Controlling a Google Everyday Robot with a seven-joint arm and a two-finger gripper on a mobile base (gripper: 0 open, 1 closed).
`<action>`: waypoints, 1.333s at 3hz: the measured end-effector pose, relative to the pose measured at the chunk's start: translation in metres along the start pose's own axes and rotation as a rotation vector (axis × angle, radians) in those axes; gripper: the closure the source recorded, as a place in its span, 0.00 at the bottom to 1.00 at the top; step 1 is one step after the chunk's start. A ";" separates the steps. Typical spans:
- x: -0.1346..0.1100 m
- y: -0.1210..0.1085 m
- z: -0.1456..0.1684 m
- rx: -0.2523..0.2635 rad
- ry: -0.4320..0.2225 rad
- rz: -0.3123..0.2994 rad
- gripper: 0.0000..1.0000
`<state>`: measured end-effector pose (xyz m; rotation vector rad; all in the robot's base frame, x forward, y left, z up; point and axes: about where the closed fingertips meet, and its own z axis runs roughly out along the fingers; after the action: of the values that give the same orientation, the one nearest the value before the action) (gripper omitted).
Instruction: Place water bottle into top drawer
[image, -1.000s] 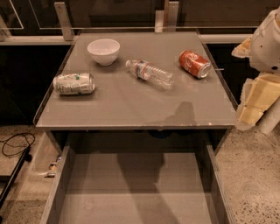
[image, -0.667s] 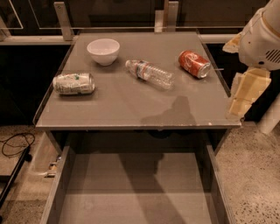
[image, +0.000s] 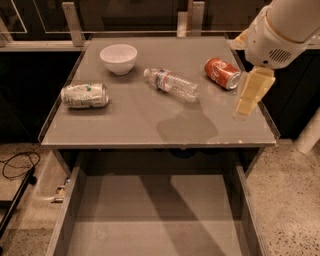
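Gripper (image: 245, 107) hangs over the right edge of the tabletop (image: 125, 125); it is wide open. Water bottle (image: 171, 84) lies on its side to its left, untouched. Top drawer (image: 160, 215) stands open, lower left.

We're looking at the water bottle (image: 172, 83), showing clear and ribbed with a white, red and blue label band, and the table (image: 125, 125) is reading plain grey. The top drawer (image: 150, 215) is showing the same flat grey, bottom and walls. The gripper (image: 251, 95), hanging over the table's right edge, is looking pale cream under a white arm (image: 280, 30). We're also catching a white bowl (image: 118, 58), a silver-green can (image: 84, 95), a red soda can (image: 222, 73) and speckled beige floor (image: 290, 200)
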<state>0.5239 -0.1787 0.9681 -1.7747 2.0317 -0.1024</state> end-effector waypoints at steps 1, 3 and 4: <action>0.005 -0.036 0.038 -0.021 -0.043 0.040 0.00; -0.003 -0.045 0.048 -0.009 -0.057 0.032 0.00; -0.013 -0.067 0.067 -0.003 -0.083 0.046 0.00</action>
<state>0.6116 -0.1631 0.9336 -1.7042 2.0125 -0.0119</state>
